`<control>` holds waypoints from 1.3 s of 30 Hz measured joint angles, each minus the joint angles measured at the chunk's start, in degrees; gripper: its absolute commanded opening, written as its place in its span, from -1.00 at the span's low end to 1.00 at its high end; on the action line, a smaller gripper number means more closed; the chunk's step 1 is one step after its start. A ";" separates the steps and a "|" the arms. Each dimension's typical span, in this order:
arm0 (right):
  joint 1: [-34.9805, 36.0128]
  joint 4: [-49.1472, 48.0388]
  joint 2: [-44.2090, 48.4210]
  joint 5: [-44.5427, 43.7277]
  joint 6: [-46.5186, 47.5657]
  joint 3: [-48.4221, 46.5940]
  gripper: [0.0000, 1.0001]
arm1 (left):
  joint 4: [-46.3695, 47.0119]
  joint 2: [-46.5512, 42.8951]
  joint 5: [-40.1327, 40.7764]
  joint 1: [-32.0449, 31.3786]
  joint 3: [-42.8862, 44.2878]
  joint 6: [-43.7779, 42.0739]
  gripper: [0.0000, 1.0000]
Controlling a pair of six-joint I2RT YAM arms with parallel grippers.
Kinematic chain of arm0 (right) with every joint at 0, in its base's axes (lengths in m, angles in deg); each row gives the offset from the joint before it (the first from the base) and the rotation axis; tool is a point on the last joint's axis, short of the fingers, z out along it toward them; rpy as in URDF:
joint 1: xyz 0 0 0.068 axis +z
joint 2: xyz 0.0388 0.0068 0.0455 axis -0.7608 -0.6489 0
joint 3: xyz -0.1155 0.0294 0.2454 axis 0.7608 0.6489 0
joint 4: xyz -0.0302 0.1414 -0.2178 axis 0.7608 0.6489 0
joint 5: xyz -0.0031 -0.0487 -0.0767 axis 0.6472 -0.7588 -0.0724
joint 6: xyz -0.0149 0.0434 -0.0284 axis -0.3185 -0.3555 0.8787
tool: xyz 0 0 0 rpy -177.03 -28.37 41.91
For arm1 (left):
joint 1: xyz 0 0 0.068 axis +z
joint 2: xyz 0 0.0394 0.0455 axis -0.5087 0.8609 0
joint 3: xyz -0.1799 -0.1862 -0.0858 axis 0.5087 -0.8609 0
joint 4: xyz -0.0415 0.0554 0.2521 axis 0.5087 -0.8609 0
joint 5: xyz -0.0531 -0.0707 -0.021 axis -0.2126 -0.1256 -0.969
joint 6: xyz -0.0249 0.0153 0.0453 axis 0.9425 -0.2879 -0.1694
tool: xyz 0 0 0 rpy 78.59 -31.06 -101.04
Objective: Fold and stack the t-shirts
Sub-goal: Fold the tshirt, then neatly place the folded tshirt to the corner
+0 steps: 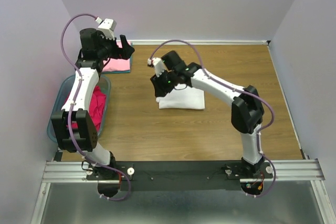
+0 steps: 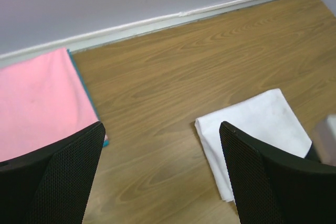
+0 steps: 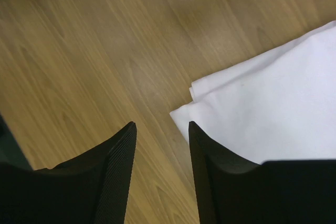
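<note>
The table (image 1: 210,135) is warm brown with wood grain. The white shirt (image 1: 182,99), pink shirt (image 1: 116,65) and magenta shirt (image 1: 97,106) are all plain, without print. The basket (image 1: 56,109) is blue-teal. The walls (image 1: 199,3) are pale lilac. The arms (image 1: 220,87) are white with black joints, and their cables (image 1: 68,24) are purple. The left fingers (image 2: 68,177) and right fingers (image 3: 105,177) are black with a fine mesh pattern.
</note>
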State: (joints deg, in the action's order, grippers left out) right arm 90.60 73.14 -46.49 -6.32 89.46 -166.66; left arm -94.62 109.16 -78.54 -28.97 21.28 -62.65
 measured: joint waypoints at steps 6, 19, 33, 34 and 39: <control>5.66 2.36 -6.38 -8.85 1.95 -0.07 -0.07 | -3.26 -0.09 2.43 0.79 -2.67 0.02 0.95; 7.67 4.35 -13.75 -13.99 2.34 -1.77 -0.11 | -4.59 -0.09 3.06 0.76 -8.57 0.28 0.95; 8.04 2.58 -13.94 -18.05 3.82 -0.92 -0.99 | -4.81 0.42 3.15 0.42 -12.48 2.99 0.92; 8.04 2.60 -13.92 -18.03 3.82 -0.92 -0.99 | -4.83 0.63 3.13 0.24 -12.48 3.30 0.93; 7.28 3.10 -13.22 -16.37 3.76 -0.90 -0.99 | -5.31 3.45 1.38 -2.58 -11.69 6.05 0.93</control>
State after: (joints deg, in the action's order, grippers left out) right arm 97.87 76.24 -59.71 -22.69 93.22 -167.56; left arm -99.93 112.62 -77.17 -31.55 9.59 -56.59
